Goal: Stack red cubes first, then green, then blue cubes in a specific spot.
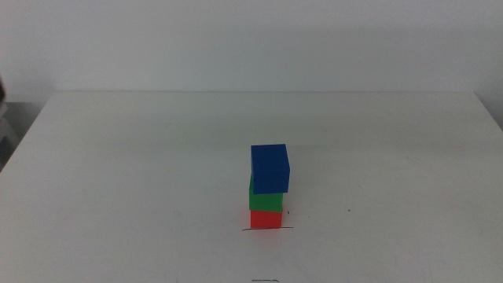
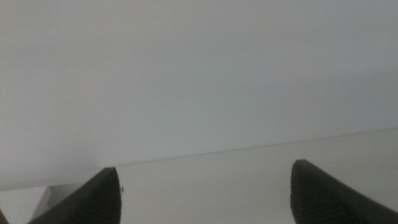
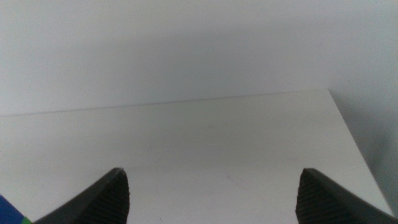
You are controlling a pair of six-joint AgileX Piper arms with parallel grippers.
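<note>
Three cubes stand stacked in the middle view, red cube (image 1: 266, 218) on the black pen stroke (image 1: 266, 229), green cube (image 1: 265, 199), blue cube (image 1: 270, 168) topmost and slightly skewed; left gripper (image 2: 202, 193) and right gripper (image 3: 211, 199) each show jaws wide apart, empty, so stacking looks complete, nothing further needed.

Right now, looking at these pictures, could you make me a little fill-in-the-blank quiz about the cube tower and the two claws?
1. The cube at the bottom of the stack is ____.
2. The blue cube rests directly on the ____ cube.
3. The black pen stroke lies at the foot of the ____ cube.
4. The left gripper and right gripper both have jaws that are ____, holding nothing.

Missing words: red; green; red; open
</note>
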